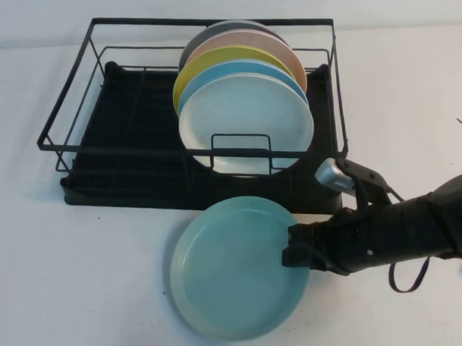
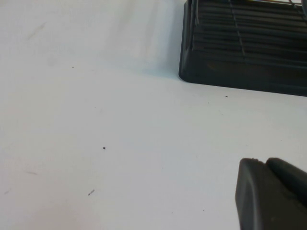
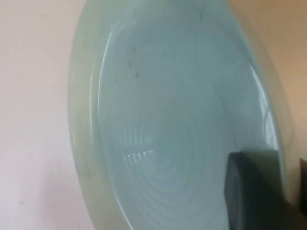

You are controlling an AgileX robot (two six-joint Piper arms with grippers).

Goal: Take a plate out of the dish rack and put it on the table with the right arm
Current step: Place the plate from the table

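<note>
The table (image 1: 60, 285) was a broad white surface with a few small dark specks, and the dish rack (image 1: 124, 158) stood on it toward the far side, a black wire frame over a black tray base. The rack's left part held nothing, while its right part carried a row of plates on edge: a whitish plate (image 1: 248, 123) at the front, then a blue plate (image 1: 212, 73), a yellow plate (image 1: 188, 72), a pink plate (image 1: 276, 46) and a dark plate (image 1: 233, 25) at the back.

The left gripper (image 2: 271, 194) appeared only in the left wrist view, as a black piece low over the bare table, near a corner of the rack's tray base and well apart from it. Whether its fingers were apart or together could not be told.

In front of the rack, on the near side of its right half, sat the plate (image 1: 227, 272), pale mint green with a low raised rim, face up. Its far edge lay just beside the rack's base. Whether it rested flat on the table or was slightly raised could not be told.

The right arm (image 1: 415, 227) reached in from the right of the rack's front corner, and the right gripper (image 1: 294, 247) was clamped on the plate's right rim. In the right wrist view one black finger (image 3: 259, 191) lay on the plate's inner face by the rim.
</note>
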